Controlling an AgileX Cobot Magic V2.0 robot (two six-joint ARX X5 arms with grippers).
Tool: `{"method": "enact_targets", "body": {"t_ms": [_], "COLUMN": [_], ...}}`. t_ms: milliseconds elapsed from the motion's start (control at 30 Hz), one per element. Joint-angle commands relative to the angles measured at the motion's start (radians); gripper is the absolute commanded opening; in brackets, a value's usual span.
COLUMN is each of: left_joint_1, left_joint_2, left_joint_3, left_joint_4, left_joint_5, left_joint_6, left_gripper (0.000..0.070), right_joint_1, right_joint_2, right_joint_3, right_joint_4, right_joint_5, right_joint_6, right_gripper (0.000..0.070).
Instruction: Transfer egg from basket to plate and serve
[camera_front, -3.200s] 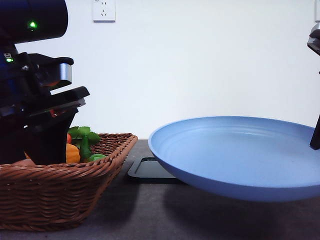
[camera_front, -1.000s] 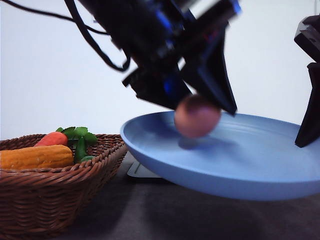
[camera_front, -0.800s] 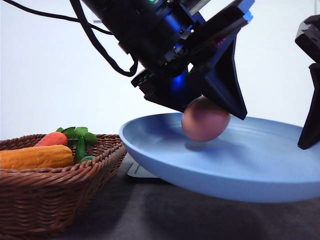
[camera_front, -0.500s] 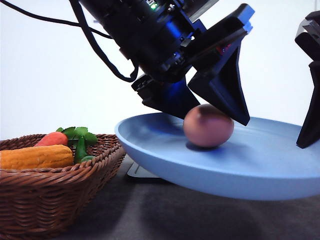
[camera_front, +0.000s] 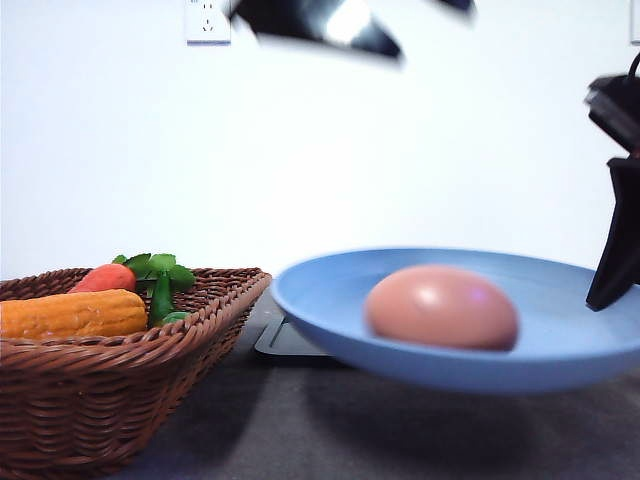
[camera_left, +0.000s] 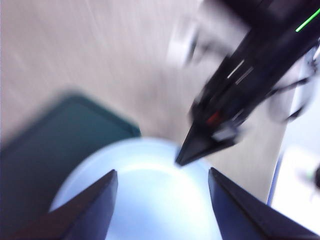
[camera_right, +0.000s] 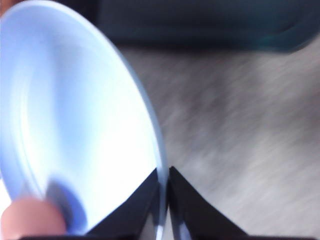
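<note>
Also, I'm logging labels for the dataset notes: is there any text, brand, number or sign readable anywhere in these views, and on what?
None can be read.
The egg, plate and basket are plain.
The wall socket shows slots but no lettering.
The left gripper and right gripper bear no legible marks; both wrist views are blurred.

A staged indoor test setup, like a lab: a bare white wall (camera_front: 300, 150) with a single power socket (camera_front: 207, 20), a plain dark grey desk (camera_front: 300, 430), and toy-like food, a carrot (camera_front: 105, 277) and corn cob (camera_front: 70, 313), in a wicker basket (camera_front: 110, 400).
</note>
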Motion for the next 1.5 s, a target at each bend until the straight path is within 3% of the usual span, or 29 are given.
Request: {"method": "enact_targets", "body": {"t_ms": [0,567,867,1133,1300,1467], "left_joint_1": [-0.005,-0.005,-0.005,-0.005,-0.005,-0.005], "left_joint_2": [-0.055,-0.586,-0.681,-0.673,-0.672,-0.668], "left_joint_3": [0.019,0.019,0.019,0.019,0.019,0.019], "left_joint_4": [-0.018,-0.304,-0.376,-0.392,-0.392,-0.391], "left_joint_5": [-0.022,-0.313,-0.388,-0.389,-0.391,-0.392], "left_joint_6": [-0.006,-0.001,-0.002,-0.002,-0.001,-0.001], "left_gripper": [0.0373,0.0373,0.0373,0.0373,0.0373,0.0371], "right_joint_1": [-0.012,-0.032,-0.041,-0.044,-0.044,-0.058], "right_joint_2": [0.056,0.620,0.703,0.704,0.704,0.692], "right_joint_3": [0.057,0.579,0.657,0.657,0.657,0.684], "right_joint_4": [0.017,0.016,-0.007,-0.069,-0.065,-0.073], "right_joint_5": [-0.011,-0.003,0.009,0.112,0.110,0.098], "right_joint_6": [0.000,-0.013,-0.012,-0.029,-0.039,-0.049], "right_gripper": [0.0000,0.0000,0.0000,0.0103,0.0241,0.0251]}}
